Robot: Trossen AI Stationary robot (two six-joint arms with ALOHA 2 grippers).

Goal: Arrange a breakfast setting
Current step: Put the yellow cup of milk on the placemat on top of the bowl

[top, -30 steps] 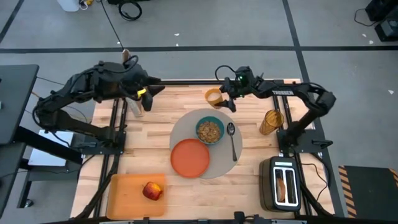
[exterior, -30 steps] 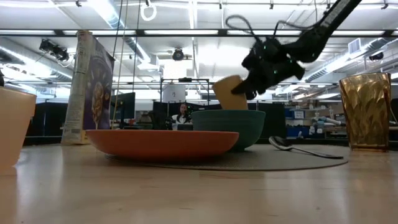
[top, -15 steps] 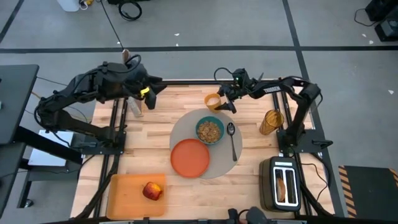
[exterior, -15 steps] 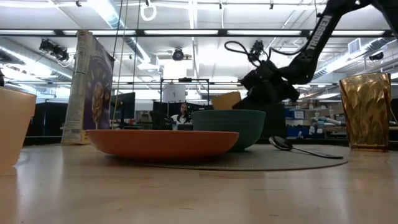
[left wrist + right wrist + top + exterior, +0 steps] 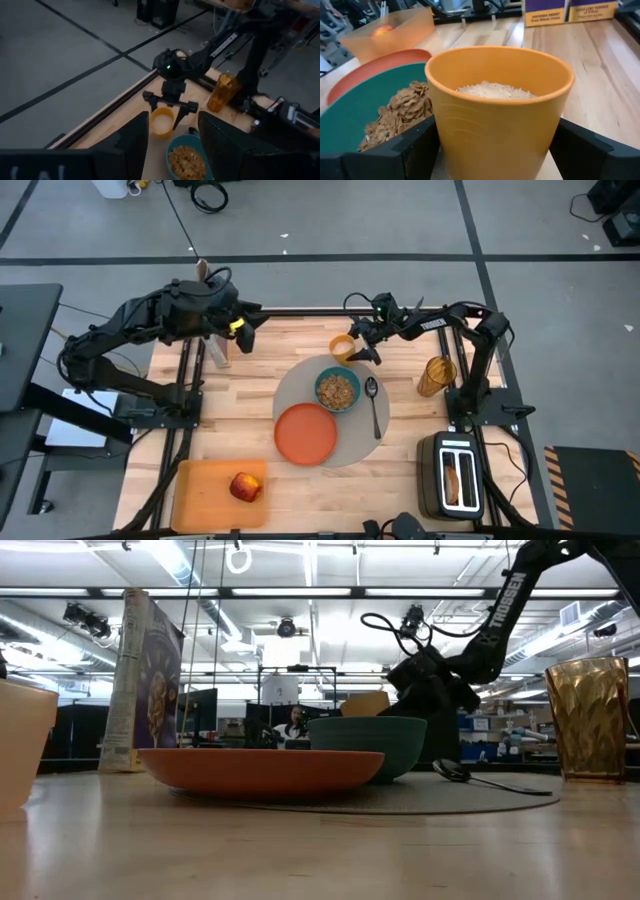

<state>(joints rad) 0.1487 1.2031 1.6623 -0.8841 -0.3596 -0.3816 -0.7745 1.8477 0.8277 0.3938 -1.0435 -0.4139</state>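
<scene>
The right gripper point(image 5: 348, 346) has come down at the far edge of the placemat point(image 5: 292, 392) with the cup point(image 5: 341, 344) between its fingers. A second ago the cup hung tilted and clear of the counter point(image 5: 250, 435), well above the bowl point(image 5: 338, 389) in the low view. Now it sits low and upright behind the bowl, only its rim showing over the teal wall. In the right wrist view the cup point(image 5: 497, 117) fills the frame, whitish contents inside it, with a dark finger close against each side, so the grip looks held rather than let go. Whether the base already touches the mat cannot be told.

The left gripper point(image 5: 238, 330) waits at the far left of the counter near a cereal box point(image 5: 142, 680). In its wrist view its fingers point(image 5: 134, 141) stand apart around nothing.

The rest of the setting: the plate point(image 5: 306, 433) lies on the mat's near side, touching or just beside the bowl, which holds cereal. The spoon point(image 5: 373, 406) lies on the mat to the right of the bowl. The apple point(image 5: 243, 486) rests in the orange tray point(image 5: 200, 490) at the near left, well apart from the mat. A bagel half point(image 5: 458, 478) appears to stand in the toaster point(image 5: 452, 475) at the near right. An amber glass point(image 5: 436, 376) stands off the mat on the right.

The descent suggests the cup's placement is nearly finished: release and retreat would remain, then likely the apple and bagel. The cup is close to the bowl, so the fingers should open without nudging it.
</scene>
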